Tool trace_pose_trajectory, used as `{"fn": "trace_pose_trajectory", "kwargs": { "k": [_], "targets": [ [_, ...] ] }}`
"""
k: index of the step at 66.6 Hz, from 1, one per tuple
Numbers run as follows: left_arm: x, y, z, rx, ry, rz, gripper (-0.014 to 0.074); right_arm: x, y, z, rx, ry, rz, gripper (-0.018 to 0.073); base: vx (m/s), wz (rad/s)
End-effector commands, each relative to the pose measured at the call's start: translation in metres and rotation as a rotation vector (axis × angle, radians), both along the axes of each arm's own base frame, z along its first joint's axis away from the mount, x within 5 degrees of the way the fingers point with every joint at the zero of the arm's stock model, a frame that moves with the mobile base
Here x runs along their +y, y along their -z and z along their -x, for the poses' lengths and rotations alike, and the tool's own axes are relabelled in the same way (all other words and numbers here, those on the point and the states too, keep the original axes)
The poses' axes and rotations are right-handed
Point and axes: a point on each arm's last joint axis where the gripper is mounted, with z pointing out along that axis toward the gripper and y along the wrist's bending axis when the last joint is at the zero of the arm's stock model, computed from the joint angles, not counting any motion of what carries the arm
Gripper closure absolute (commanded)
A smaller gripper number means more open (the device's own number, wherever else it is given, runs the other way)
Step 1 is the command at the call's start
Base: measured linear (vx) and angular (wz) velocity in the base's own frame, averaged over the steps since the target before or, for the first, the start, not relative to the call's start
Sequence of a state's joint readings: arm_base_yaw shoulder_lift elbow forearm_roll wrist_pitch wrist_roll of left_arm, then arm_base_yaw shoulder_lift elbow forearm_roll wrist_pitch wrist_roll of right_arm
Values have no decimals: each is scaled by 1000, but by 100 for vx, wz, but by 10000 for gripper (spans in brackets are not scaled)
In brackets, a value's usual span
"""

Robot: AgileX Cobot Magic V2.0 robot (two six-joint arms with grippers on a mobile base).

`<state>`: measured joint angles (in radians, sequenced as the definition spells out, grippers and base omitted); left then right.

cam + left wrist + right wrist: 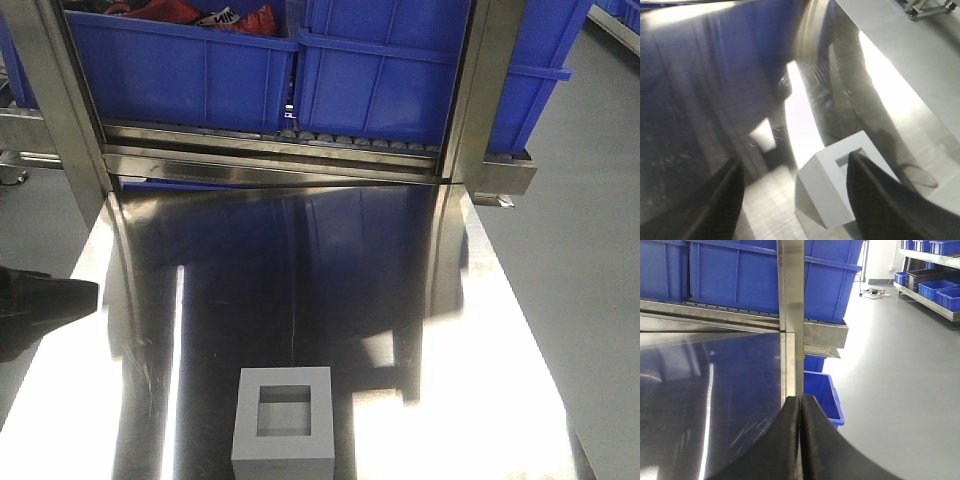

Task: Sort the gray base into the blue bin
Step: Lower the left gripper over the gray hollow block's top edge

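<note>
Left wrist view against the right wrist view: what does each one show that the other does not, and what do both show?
Only the left wrist view shows the gray base, recess facing up, lying in front of the open left gripper, close to one finger. Only the right wrist view shows the right gripper, shut with nothing in it, the blue bins on the rack, and a smaller blue bin on the gray floor. Both show the shiny steel table.
</note>
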<state>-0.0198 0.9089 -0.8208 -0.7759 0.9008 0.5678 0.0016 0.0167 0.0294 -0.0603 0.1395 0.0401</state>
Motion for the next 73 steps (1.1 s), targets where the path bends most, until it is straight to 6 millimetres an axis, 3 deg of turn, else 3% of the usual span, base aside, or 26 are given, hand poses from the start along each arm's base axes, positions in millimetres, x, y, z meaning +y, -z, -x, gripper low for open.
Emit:
{"fn": "trace_pose_trajectory", "kwargs": {
  "k": [1, 17, 30, 56, 73],
  "targets": [
    [-11, -10, -6, -23, 36, 73, 167, 1, -1, -2, -52, -7, 13, 568, 0, 0],
    [-46, 11, -11, 99, 216, 40, 167, 1, -1, -2, -52, -7, 13, 568, 0, 0],
    [-74, 25, -16, 120, 225, -20, 167, 1, -1, -2, -52, -7, 13, 568, 0, 0],
    [-116, 61, -31, 235, 137, -144, 167, 1, -1, -2, -52, -7, 13, 568, 0, 0],
    [-132, 63, -46, 317, 80, -236, 167, 1, -1, -2, -52, -7, 13, 568, 0, 0]
  ]
}}
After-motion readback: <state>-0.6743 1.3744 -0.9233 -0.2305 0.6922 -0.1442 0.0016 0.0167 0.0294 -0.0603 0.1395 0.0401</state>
